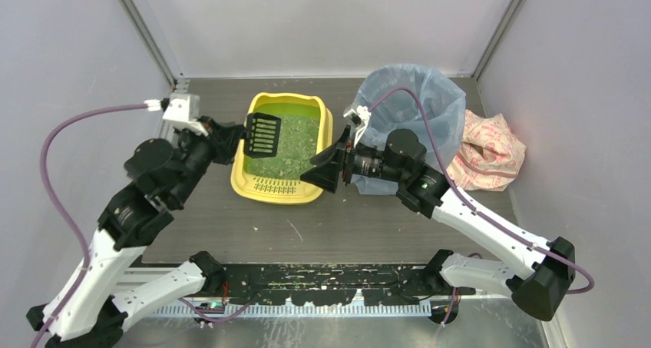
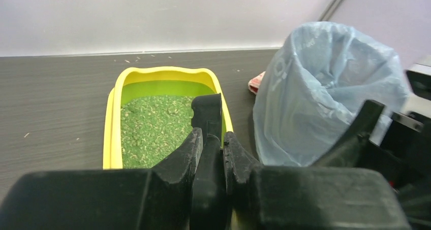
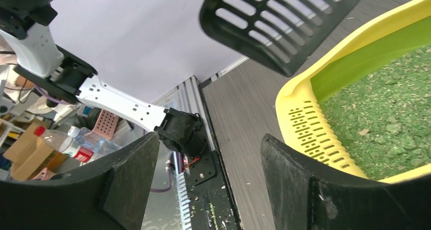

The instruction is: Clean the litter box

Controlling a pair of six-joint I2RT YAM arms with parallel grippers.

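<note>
The yellow litter box (image 1: 246, 157) lies mid-table with green litter (image 1: 295, 144) inside and a slotted grate (image 1: 276, 185) at its near end. A black slotted scoop (image 1: 265, 131) hangs over the box's left side, its handle clamped in my shut left gripper (image 1: 244, 133). The left wrist view shows the scoop (image 2: 207, 113) edge-on between the fingers (image 2: 190, 149) of that gripper (image 2: 212, 138), above the litter box (image 2: 113, 123). My right gripper (image 1: 318, 171) stands open and empty at the box's near right corner. Its wrist view shows the right gripper (image 3: 209, 141), the scoop (image 3: 277, 22) and the box's grate (image 3: 310, 126).
A tall bin lined with a blue translucent bag (image 1: 418, 106) stands right of the box, just behind my right arm; it is the bin (image 2: 325, 88) in the left wrist view. A pink-and-white sack (image 1: 487, 152) lies at the far right. Small litter crumbs dot the table (image 1: 307, 233).
</note>
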